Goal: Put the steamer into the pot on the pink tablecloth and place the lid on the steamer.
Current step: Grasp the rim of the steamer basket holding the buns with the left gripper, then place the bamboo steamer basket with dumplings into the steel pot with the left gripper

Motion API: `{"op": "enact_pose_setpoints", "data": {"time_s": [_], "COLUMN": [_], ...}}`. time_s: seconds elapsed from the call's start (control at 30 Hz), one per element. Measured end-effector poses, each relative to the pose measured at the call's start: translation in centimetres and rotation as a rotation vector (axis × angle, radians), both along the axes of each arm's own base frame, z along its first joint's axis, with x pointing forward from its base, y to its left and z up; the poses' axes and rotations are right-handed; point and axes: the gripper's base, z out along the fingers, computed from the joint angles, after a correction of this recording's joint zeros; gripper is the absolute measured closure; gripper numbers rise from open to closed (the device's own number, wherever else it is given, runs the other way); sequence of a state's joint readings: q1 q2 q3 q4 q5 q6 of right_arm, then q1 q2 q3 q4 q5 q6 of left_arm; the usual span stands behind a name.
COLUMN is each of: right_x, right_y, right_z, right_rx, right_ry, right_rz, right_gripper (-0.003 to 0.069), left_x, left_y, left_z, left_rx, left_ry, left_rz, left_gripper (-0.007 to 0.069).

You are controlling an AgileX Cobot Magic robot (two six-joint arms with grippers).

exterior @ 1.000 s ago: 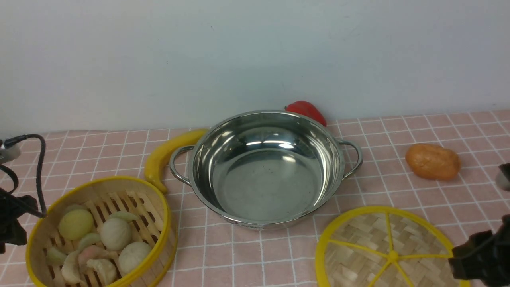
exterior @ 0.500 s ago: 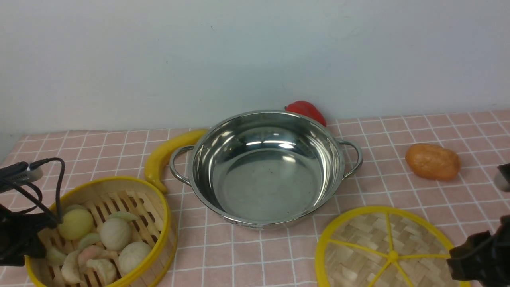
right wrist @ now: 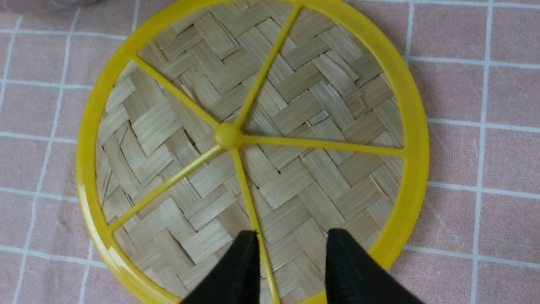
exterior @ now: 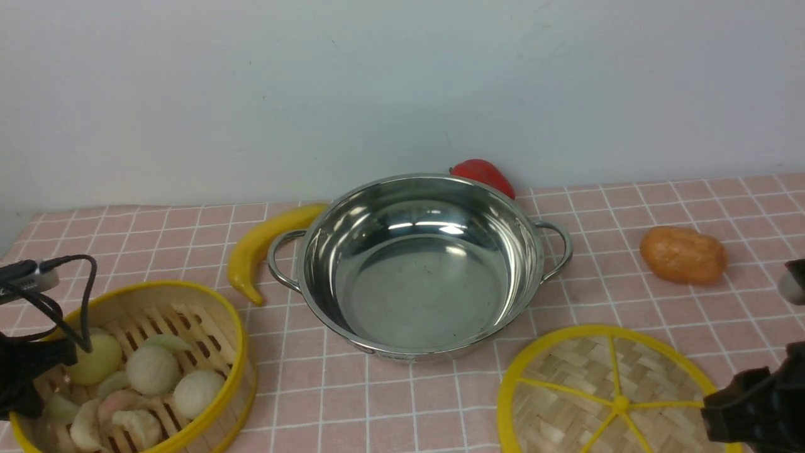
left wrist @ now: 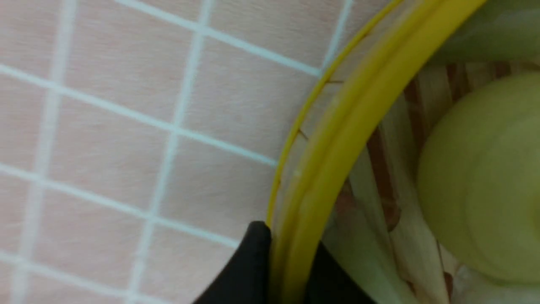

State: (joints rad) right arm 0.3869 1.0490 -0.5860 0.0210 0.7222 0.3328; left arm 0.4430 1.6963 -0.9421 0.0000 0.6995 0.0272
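Observation:
The steamer (exterior: 188, 330), a bamboo basket with yellow rim holding buns and dumplings, sits at the front left on the pink tablecloth (exterior: 629, 207). My left gripper (exterior: 25, 371) is shut on the steamer's left rim; in the left wrist view its black fingers (left wrist: 253, 270) pinch the yellow rim (left wrist: 358, 109) from both sides. The shiny pot (exterior: 418, 264) stands in the middle with nothing in it. The lid (exterior: 585, 390) lies flat at the front right. My right gripper (exterior: 748, 409) hovers open over the lid (right wrist: 228, 135), its fingers (right wrist: 247, 261) astride one spoke.
A yellow banana (exterior: 258, 245) lies against the pot's left handle. A red pepper (exterior: 484, 173) sits behind the pot by the wall. An orange potato-like thing (exterior: 682, 255) lies at the right.
My left gripper moved onto the steamer's left rim. The steamer then shifted left and toward the front with it. The right arm, lid and pot stayed put.

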Motion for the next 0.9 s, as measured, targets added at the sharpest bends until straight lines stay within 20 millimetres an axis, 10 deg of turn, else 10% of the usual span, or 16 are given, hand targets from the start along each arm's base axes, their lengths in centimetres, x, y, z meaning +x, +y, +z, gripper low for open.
{"op": "enact_pose_setpoints", "data": {"time_s": [0.33,0.53,0.67,0.9], "right_x": [-0.2,-0.3,-0.3,-0.3], "right_y": [0.0,0.3,0.4,0.5], "right_z": [-0.1,-0.1,0.0,0.0], "right_rx": [0.007,0.054,0.076,0.08], "right_ry": [0.029,0.046,0.054,0.055], "right_rz": [-0.007,-0.026,-0.035,-0.036], "right_gripper": [0.0419,0.0419,0.0419,0.0419], "left_x": [3.1,8.9,12.8,16.9], "left_y": [-0.1,-9.2,-17.0,-24.2], "left_z": [10.9,15.4,14.4,10.5], "left_rx": [0.087,0.003,-0.041,-0.024], "left_ry": [-0.114,-0.26,-0.262,-0.203], "left_rz": [-0.045,-0.334,-0.509,-0.643], "left_gripper": [0.0593,0.0593,0.0593,0.0593]}}
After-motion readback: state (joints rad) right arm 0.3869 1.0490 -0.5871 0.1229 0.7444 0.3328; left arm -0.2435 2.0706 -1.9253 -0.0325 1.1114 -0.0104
